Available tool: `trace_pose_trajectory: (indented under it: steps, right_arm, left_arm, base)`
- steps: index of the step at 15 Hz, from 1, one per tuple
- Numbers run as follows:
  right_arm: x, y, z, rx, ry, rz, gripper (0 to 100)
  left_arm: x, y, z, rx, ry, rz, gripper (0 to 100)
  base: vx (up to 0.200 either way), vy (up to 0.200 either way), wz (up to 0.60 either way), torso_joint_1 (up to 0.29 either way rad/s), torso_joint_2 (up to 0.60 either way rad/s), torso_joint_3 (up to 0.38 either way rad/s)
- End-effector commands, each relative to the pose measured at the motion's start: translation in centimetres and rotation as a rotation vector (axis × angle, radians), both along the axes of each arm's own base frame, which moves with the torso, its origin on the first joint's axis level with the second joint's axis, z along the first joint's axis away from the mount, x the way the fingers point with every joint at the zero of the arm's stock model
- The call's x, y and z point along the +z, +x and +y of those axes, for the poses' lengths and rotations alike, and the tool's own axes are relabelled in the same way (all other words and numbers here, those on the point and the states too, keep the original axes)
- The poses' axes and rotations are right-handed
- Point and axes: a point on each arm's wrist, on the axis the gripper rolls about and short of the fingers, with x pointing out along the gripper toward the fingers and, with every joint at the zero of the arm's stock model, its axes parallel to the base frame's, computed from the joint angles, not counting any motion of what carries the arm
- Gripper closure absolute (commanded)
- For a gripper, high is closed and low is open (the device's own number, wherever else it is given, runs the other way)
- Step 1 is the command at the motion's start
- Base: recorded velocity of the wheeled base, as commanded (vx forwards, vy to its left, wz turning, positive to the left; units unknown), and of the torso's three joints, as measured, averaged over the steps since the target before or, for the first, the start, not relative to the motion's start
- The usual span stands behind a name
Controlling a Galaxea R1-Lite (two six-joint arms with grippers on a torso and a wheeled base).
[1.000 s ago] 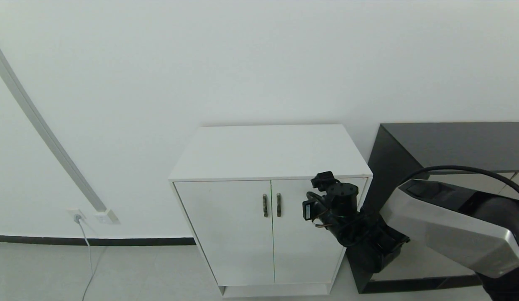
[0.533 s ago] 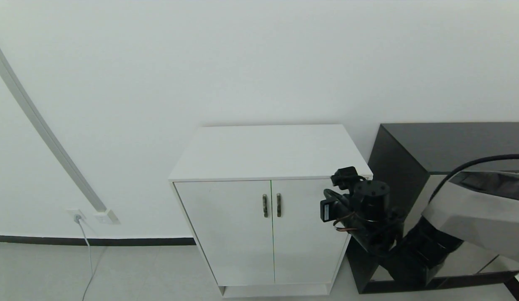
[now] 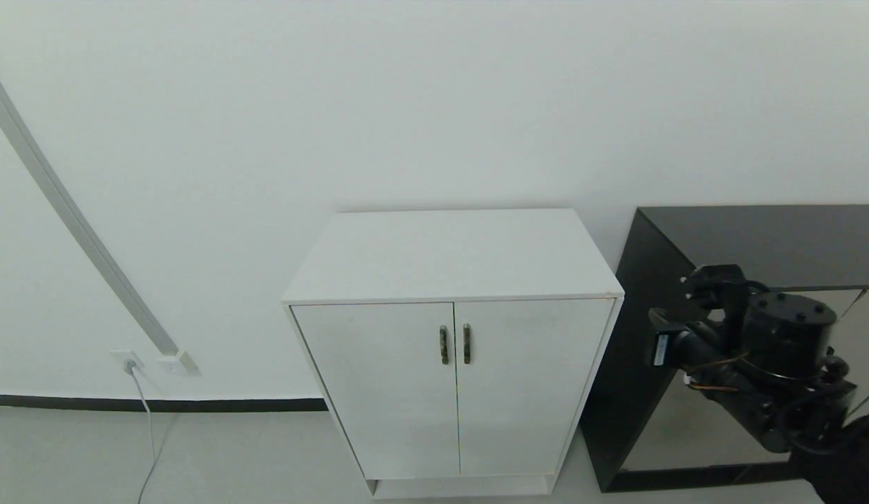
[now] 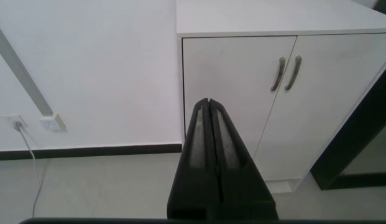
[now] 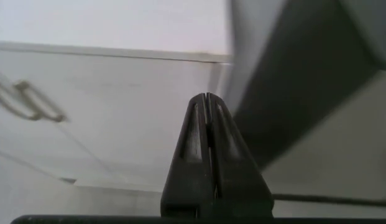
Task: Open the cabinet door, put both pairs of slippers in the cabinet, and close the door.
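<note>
Head view has the white cabinet on the floor against the wall, both doors shut, its two handles side by side at the middle seam, and a black sideboard just beside it on the robot's right. The right arm hangs before that sideboard, apart from the cabinet; in the right wrist view the right end effector has its fingers pressed flat together, holding nothing. The left end effector is likewise closed and empty, well off from the left door.
</note>
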Motion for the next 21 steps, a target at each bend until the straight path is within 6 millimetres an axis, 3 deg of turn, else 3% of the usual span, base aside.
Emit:
trace_pose_trajectory:
  steps: [1,5,14,19,21]
  right_arm:
    - [1.7,-2.7,-3.2,-0.08,0.014,-0.041,100]
    - [2.8,-6.3,-5.7,-0.132,-0.006,-0.083,100]
    - [3.1,-14.7,-8.5,-0.168,-0.059,-0.098,100]
    - [2.0,-22.2,-10.3,-0.158,-0.083,-0.02,100]
    - [0.6,-25.9,-11.0,-0.101,-0.092,0.02,100]
  left_arm:
    - [0.0,0.0,0.0,-0.001,0.001,0.001,100]
    - [0.0,0.0,0.0,-0.001,0.0,0.001,100]
    - [0.0,0.0,0.0,0.001,0.0,0.001,100]
    - [0.0,0.0,0.0,0.002,-0.002,0.001,100]
    - [0.0,0.0,0.0,0.004,-0.002,0.001,100]
  base:
    - [0.0,0.0,0.0,0.0,0.0,0.0]
    - [0.0,0.0,0.0,0.0,0.0,0.0]
    - [0.0,0.0,0.0,0.0,0.0,0.0]
    - [0.0,0.0,0.0,0.0,0.0,0.0]
    - [0.0,0.0,0.0,0.0,0.0,0.0]
